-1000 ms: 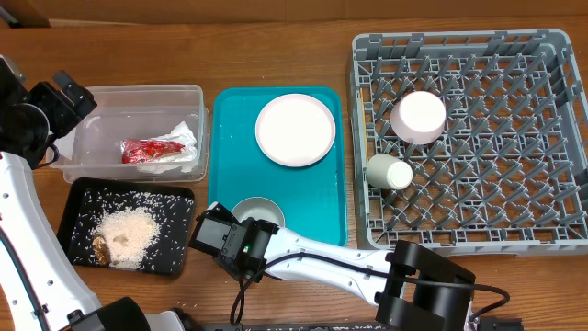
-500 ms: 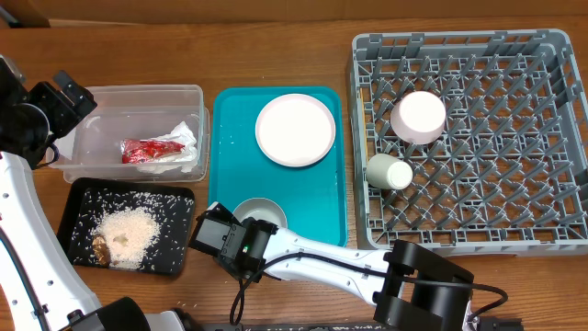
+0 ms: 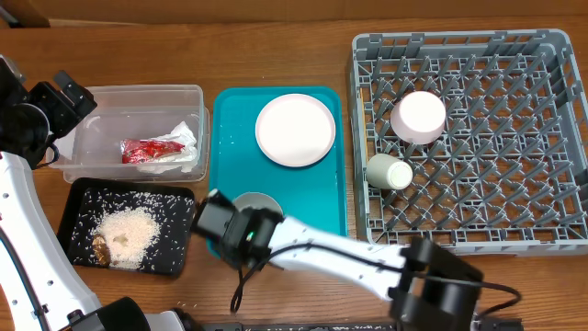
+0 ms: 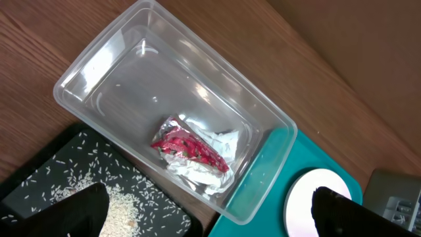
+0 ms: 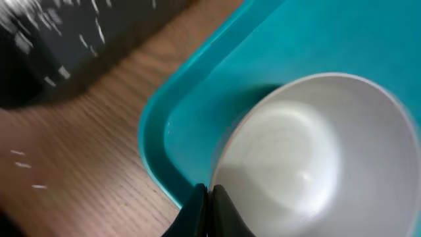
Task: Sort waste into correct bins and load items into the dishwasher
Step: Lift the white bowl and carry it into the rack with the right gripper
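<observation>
Dish rack (image 3: 459, 39), grey and pegged, fills the right side; the teal tray (image 3: 230, 138) lies beside it, the clear tub (image 4: 99, 72) further left by the left gripper (image 4: 209, 197), whose fingers stand wide apart, empty. Plate (image 3: 295, 130) rests on the teal tray; at its near-left corner the right gripper (image 5: 205, 194) is pinched tight on the white bowl (image 5: 309, 151) at its rim. A small cup (image 3: 389, 172) lies in the rack.

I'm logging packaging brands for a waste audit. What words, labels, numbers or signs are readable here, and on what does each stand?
No text can be read in any view.
red wrapper: any print is too small and blurred to read.
plate, bowl, cup, dish rack: no markings seen.
</observation>
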`<state>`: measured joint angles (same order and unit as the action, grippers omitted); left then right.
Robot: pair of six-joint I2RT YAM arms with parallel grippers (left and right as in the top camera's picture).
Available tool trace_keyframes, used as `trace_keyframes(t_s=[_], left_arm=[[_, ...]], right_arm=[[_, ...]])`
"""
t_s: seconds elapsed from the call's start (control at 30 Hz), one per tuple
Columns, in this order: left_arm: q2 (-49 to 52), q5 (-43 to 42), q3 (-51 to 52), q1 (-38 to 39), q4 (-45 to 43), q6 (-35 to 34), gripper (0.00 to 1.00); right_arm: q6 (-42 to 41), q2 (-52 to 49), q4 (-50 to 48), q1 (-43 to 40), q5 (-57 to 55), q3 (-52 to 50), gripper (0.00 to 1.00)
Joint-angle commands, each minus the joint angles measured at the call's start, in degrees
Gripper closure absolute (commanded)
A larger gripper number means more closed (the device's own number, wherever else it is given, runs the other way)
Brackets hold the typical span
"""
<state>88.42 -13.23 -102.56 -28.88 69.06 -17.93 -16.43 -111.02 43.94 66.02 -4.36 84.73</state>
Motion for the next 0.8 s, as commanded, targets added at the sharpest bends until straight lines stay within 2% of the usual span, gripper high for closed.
trace_keyframes(t_s=[0.0, 0.1, 0.2, 0.33, 0.4, 0.5, 0.6, 0.7, 0.77], left_arm=[[0.07, -0.26, -0.33, 0.02, 0.02, -0.5, 0.0], [0.07, -0.26, -0.33, 0.02, 0.02, -0.5, 0.0], [0.07, -0.26, -0.33, 0.02, 0.02, -0.5, 0.0], [0.07, -0.26, -0.33, 0.02, 0.02, -0.5, 0.0], [0.07, -0.26, -0.33, 0.02, 0.0, -0.5, 0.0], [0.07, -0.26, -0.33, 0.02, 0.0, -0.5, 0.0], [0.07, -0.26, -0.33, 0.02, 0.0, -0.5, 0.0], [0.07, -0.26, -0.33, 0.02, 0.0, -0.5, 0.0], [0.07, -0.26, -0.33, 0.02, 0.0, -0.5, 0.0]], right_arm=[[0.31, 9.35, 0.87, -6.8, 9.6, 3.43, 0.96], [0.63, 14.56, 2.58, -13.84, 18.38, 3.43, 0.96], [4.79, 19.54, 5.22, -22.08, 29.64, 3.43, 0.96], [10.4, 26.21, 12.48, -37.55, 46.16, 3.43, 0.96], [13.31, 28.55, 16.63, -45.11, 50.9, 3.43, 0.96], [18.18, 30.75, 22.45, -54.51, 51.43, 3.43, 0.96], [18.36, 31.43, 28.87, -62.6, 44.74, 3.43, 0.96], [18.47, 31.28, 33.75, -68.08, 38.03, 2.8, 0.96], [21.9, 31.28, 34.71, -70.12, 38.05, 1.53, 0.96]])
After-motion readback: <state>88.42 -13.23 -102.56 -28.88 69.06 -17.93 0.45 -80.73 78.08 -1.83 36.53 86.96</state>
